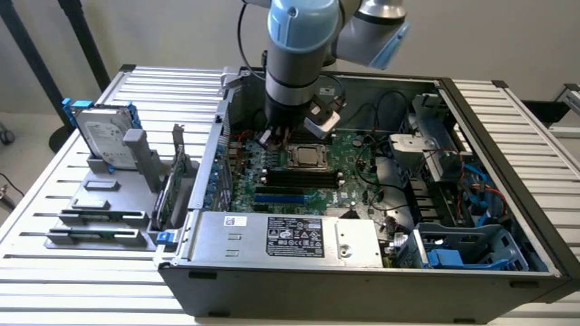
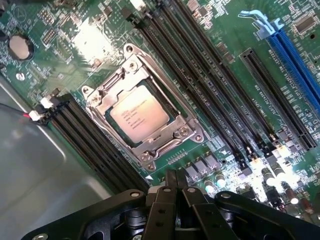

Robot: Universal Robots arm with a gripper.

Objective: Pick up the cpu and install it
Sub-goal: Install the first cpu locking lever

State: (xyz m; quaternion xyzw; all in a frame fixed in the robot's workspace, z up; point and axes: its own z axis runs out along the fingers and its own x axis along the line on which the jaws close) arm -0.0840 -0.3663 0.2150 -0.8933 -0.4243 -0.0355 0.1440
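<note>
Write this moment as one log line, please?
gripper: shut, empty | cpu: seated in motherboard socket | arm: above socket, inside computer case

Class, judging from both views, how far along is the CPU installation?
Done: the cpu already sits inside the metal socket frame on the green motherboard. In hand: nothing; the gripper hangs just above the board beside the socket, jaws shut and empty. Left: whether the frame is latched down cannot be told here.

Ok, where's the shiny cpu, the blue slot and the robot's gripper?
cpu (image 2: 139, 116): wrist view, middle of its silver top.
blue slot (image 2: 295, 59): wrist view, along its blue body.
gripper (image 2: 176, 181): wrist view, tips of its shut black fingers.
</note>
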